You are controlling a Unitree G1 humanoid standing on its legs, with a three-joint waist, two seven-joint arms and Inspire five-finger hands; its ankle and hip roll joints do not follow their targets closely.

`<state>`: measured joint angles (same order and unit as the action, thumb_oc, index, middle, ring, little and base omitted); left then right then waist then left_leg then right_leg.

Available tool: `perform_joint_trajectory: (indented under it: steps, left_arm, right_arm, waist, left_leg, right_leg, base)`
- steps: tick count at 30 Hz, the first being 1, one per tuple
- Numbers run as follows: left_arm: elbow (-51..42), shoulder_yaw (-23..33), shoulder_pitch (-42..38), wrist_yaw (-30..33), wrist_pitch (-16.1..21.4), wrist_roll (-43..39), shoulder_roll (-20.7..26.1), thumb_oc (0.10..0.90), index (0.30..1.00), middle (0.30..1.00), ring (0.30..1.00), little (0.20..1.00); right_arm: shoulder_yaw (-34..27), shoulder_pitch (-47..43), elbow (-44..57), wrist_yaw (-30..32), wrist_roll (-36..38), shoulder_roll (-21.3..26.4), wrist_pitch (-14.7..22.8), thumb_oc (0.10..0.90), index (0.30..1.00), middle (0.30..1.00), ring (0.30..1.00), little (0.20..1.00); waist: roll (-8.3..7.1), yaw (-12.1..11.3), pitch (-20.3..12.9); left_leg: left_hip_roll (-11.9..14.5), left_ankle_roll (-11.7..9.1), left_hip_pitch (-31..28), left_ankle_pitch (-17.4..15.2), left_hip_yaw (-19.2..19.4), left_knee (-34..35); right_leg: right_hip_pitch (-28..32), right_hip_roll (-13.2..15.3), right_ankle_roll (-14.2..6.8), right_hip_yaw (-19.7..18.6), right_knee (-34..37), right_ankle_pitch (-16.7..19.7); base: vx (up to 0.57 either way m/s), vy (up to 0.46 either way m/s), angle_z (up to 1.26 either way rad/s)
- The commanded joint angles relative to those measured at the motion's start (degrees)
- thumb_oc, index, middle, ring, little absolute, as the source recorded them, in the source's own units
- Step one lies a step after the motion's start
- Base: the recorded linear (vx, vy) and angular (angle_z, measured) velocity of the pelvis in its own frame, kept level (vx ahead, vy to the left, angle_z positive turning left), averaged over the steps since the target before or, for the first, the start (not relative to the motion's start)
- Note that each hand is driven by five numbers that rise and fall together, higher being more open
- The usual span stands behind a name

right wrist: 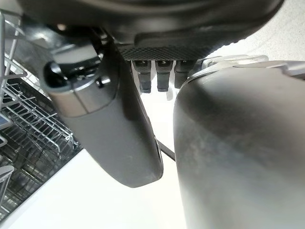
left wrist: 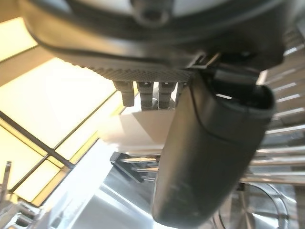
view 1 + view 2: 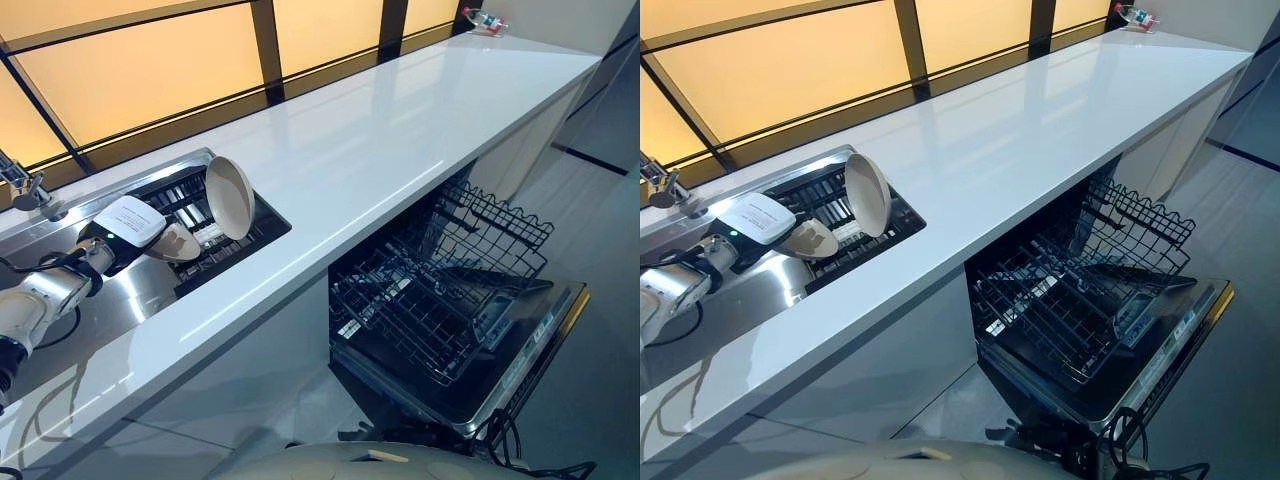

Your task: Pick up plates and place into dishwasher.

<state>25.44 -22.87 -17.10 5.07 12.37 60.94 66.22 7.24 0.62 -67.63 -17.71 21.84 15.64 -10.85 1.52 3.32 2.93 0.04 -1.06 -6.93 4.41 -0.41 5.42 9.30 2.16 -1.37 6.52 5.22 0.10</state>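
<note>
A long glossy white countertop (image 3: 400,130) is seen running beneath amber backlit window panels (image 3: 140,70). Below its far stretch, an open dishwasher (image 3: 520,370) is noted, door lowered and black wire racks (image 3: 440,290) pulled out. At the near end, a stainless steel sink (image 3: 110,300) is set into the counter, with a dark drying rack (image 3: 225,235) inside. A round cream plate (image 3: 229,196) is stood on edge in that rack. The left hand (image 3: 125,228) is held over the sink just beside the plate; whether its fingers are spread or closed cannot be told. In the right wrist view, the right hand (image 1: 114,124) is shown with fingers spread wide, nothing held.
</note>
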Motion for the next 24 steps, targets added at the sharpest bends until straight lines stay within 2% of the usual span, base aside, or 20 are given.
perform_joint_trajectory:
  steps: [1, 2, 3, 6, 12, 21, 24]
  left_arm:
    - [2.33, 2.89, -13.54, -0.92, -5.10, 1.65, 1.09, 0.800, 0.900, 0.900, 0.900, 0.900]
    - [2.81, 2.03, -14.06, -2.40, -5.52, 1.34, 0.49, 0.160, 0.352, 0.352, 0.352, 0.260]
    - [2.90, 1.77, -14.22, -2.53, -5.60, 1.34, 0.32, 0.100, 0.300, 0.300, 0.300, 0.200]
    - [3.96, 0.15, -15.59, -3.57, -7.49, 1.51, -1.06, 0.100, 0.300, 0.300, 0.300, 0.200]
    - [6.14, -1.55, -18.25, -3.30, -8.50, 2.14, -1.72, 0.100, 0.300, 0.300, 0.300, 0.200]
    - [6.35, -0.79, -20.60, -2.42, -9.72, -1.66, 1.79, 0.100, 0.300, 0.300, 0.300, 0.200]
    - [5.94, 1.71, -20.47, -0.99, -9.20, -3.79, 4.81, 0.100, 0.300, 0.300, 0.300, 0.200]
  right_arm:
    - [0.75, -0.50, -0.76, 0.70, -0.36, 2.62, -1.25, 0.800, 0.900, 0.900, 0.900, 0.900]
    - [0.85, -0.56, -0.69, 0.81, -0.17, 2.65, -1.23, 0.800, 0.900, 0.900, 0.900, 0.900]
    - [0.82, -0.57, -0.68, 0.87, -0.10, 2.64, -1.24, 0.800, 0.900, 0.900, 0.900, 0.900]
    - [0.99, -0.60, -0.84, 1.02, -0.13, 2.50, -0.93, 0.800, 0.900, 0.900, 0.900, 0.900]
    - [1.37, -0.72, 0.58, 1.30, 1.94, 2.32, -0.23, 0.800, 0.900, 0.900, 0.900, 0.900]
    - [1.50, -0.87, 1.43, 2.00, 2.79, 2.18, -0.65, 0.800, 0.900, 0.900, 0.900, 0.900]
    - [1.31, -0.74, 1.43, 2.55, 3.75, 2.16, -0.91, 0.800, 0.900, 0.900, 0.900, 0.900]
  waist:
    - [1.74, 0.90, 1.26]
    - [1.71, 1.10, 1.36]
    - [1.71, 1.10, 1.39]
    - [1.62, 1.49, 1.38]
    - [1.47, 1.86, 1.37]
    - [1.73, 1.38, 1.23]
    - [1.96, 0.76, 1.06]
  left_leg:
    - [-4.81, 4.25, -2.91, -7.75, 4.49, -0.42]
    - [-4.78, 4.28, -2.96, -7.78, 4.60, -0.42]
    - [-4.78, 4.28, -2.98, -7.78, 4.61, -0.42]
    - [-4.77, 4.38, -3.09, -7.88, 4.85, -0.42]
    - [-4.81, 4.47, -3.03, -7.89, 5.18, -0.42]
    - [-4.82, 4.37, -2.89, -7.70, 5.16, -0.42]
    - [-4.94, 4.40, -2.89, -7.67, 4.67, -0.42]
  right_leg:
    - [-1.78, -2.85, -2.86, -1.62, -1.64, 0.91]
    - [-1.83, -2.87, -2.86, -1.78, -1.75, 0.89]
    - [-1.83, -2.88, -2.86, -1.80, -1.79, 0.88]
    - [-1.87, -2.98, -2.91, -2.22, -1.88, 0.84]
    - [-2.02, -3.03, -2.96, -2.76, -1.82, 0.98]
    - [-2.12, -2.83, -3.01, -2.48, -1.84, 1.00]
    - [-2.02, -2.77, -2.96, -2.13, -1.86, 0.93]
  base:
    - [0.01, 0.025, -0.08]
    - [0.01, 0.019, -0.09]
    - [0.02, 0.018, -0.12]
    - [0.03, 0.014, -0.11]
    - [0.01, 0.004, -0.02]
    - [-0.01, -0.010, -0.02]
    - [0.00, 0.000, 0.00]
